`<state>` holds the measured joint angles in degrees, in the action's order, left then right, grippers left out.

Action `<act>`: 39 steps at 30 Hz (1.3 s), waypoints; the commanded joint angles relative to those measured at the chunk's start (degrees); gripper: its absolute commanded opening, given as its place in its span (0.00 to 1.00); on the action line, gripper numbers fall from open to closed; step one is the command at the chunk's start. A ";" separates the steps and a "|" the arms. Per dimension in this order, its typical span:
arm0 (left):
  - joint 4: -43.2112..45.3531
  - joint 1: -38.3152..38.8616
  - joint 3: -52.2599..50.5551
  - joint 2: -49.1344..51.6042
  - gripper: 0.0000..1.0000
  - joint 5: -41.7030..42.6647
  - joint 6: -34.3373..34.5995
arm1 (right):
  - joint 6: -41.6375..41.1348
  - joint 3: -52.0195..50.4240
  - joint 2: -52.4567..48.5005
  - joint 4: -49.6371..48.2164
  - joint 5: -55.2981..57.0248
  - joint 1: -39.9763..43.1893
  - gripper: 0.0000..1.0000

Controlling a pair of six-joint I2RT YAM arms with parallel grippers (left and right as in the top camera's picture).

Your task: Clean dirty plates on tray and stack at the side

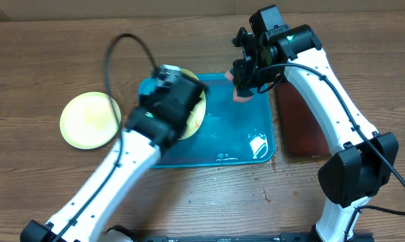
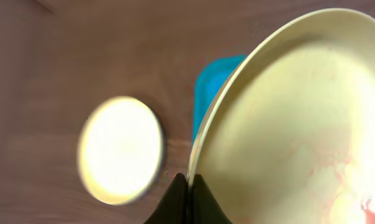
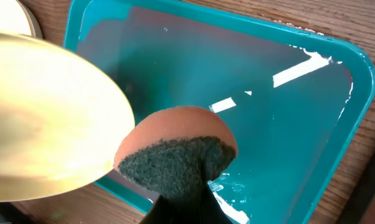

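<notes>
My left gripper (image 1: 170,94) is shut on the rim of a pale yellow-green plate (image 1: 194,111) and holds it tilted over the left end of the turquoise tray (image 1: 246,144). In the left wrist view the fingers (image 2: 189,186) pinch the plate's edge, and the plate (image 2: 287,124) shows faint red smears. A second yellow-green plate (image 1: 89,119) lies flat on the table to the left; it also shows in the left wrist view (image 2: 120,149). A corner of the turquoise tray peeks out beside the left gripper. My right gripper (image 1: 246,81) is shut on an orange sponge (image 3: 175,149) with a dark scouring face, above the tray (image 3: 268,62) and next to the held plate (image 3: 44,118).
A dark brown-red tray (image 1: 300,124) lies right of the turquoise tray, under the right arm. The turquoise tray's floor is wet, with water glints near its right front corner (image 1: 256,144). Bare wooden table surrounds everything.
</notes>
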<state>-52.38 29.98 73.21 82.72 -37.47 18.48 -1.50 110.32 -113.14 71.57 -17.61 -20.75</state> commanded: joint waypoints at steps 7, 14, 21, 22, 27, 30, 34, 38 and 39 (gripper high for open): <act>-1.03 -25.49 0.37 -0.72 0.04 38.21 -0.59 | -0.20 0.31 -0.13 -0.09 -0.02 0.04 0.04; -4.50 -47.69 0.37 -0.72 0.04 43.52 -3.58 | -0.20 0.31 -0.13 -0.11 -0.02 0.04 0.04; -3.13 -62.27 0.33 0.57 0.04 42.84 -3.89 | -0.20 0.31 -0.13 -0.20 -0.04 0.04 0.04; -2.71 -63.36 0.31 1.05 0.04 42.66 -3.89 | -0.20 0.31 -0.13 -0.22 -0.04 0.04 0.04; -0.61 -66.64 0.28 5.92 0.04 38.91 0.13 | -0.20 0.31 -0.13 -0.07 -0.04 0.04 0.04; 0.24 -66.79 0.28 9.57 0.04 38.82 0.85 | -0.20 0.31 -0.13 -0.09 -0.04 0.04 0.04; 0.33 -66.69 0.28 14.53 0.04 38.99 0.85 | -0.20 0.31 -0.13 -0.09 -0.07 0.04 0.04; 1.27 -66.69 0.28 18.91 0.04 42.10 0.24 | -0.20 0.31 -0.13 -0.24 -0.07 0.04 0.04; 1.79 -66.66 0.28 19.65 0.04 43.63 -0.81 | -0.20 0.31 -0.13 -0.28 -0.07 0.04 0.04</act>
<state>-51.37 -36.75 73.21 100.49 2.44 18.04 -1.52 110.32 -113.14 71.57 -17.58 -20.75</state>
